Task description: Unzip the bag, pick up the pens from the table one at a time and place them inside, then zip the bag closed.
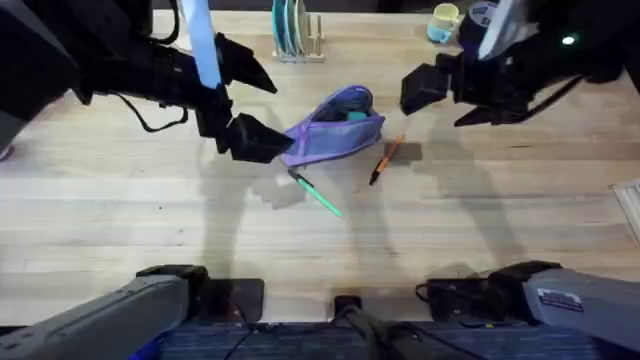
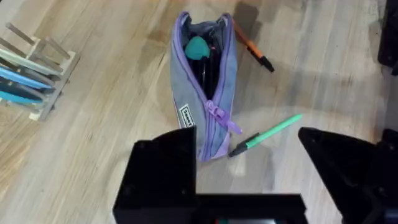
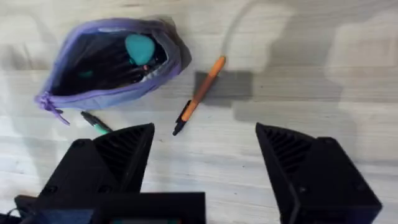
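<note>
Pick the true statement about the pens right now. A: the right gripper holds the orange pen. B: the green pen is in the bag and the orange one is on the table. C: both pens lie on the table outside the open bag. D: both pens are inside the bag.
C: the green pen and the orange pen both lie on the table beside the unzipped bag, and the right gripper is open above them, holding nothing.
</note>
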Robot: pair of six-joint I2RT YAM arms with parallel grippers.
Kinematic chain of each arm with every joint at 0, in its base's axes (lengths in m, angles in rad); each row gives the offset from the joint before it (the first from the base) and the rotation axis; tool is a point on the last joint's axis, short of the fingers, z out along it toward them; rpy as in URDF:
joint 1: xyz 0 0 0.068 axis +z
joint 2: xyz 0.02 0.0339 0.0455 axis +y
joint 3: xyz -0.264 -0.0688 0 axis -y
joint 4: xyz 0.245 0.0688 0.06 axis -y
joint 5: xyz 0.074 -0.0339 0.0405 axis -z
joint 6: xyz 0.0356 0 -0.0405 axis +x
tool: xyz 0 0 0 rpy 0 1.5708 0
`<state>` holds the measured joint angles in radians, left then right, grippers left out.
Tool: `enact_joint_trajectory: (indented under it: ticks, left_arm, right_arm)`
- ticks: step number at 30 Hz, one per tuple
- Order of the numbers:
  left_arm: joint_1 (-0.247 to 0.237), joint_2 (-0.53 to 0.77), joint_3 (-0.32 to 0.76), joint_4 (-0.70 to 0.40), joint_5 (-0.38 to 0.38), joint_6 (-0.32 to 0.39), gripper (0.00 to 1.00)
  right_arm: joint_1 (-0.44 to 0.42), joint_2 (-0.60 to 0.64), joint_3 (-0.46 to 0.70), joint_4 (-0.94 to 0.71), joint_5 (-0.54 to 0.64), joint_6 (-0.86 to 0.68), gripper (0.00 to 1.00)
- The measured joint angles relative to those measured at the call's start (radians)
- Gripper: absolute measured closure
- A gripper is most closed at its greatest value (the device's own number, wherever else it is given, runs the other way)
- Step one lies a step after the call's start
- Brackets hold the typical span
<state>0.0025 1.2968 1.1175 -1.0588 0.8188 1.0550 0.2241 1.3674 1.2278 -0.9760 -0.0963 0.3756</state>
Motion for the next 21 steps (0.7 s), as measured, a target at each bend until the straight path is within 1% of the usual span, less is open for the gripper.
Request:
enact_joint_trajectory:
  ticks: [9, 12, 15, 21]
  left_arm:
    - [0.000, 0.000, 0.000, 0.000, 0.000, 0.000, 0.008]
    - [0.000, 0.000, 0.000, 0.000, 0.000, 0.000, 0.008]
    - [0.000, 0.000, 0.000, 0.000, 0.000, 0.000, 0.008]
    - [0.000, 0.000, 0.000, 0.000, 0.000, 0.000, 0.008]
  right_arm:
    - [0.088, 0.144, 0.000, 0.004, 0.003, 0.003, 0.005]
    - [0.099, 0.191, 0.000, 0.008, 0.003, 0.018, 0.005]
    - [0.100, 0.219, -0.005, 0.039, 0.011, 0.059, 0.006]
    - [0.100, 0.221, -0.045, 0.098, 0.109, 0.201, 0.005]
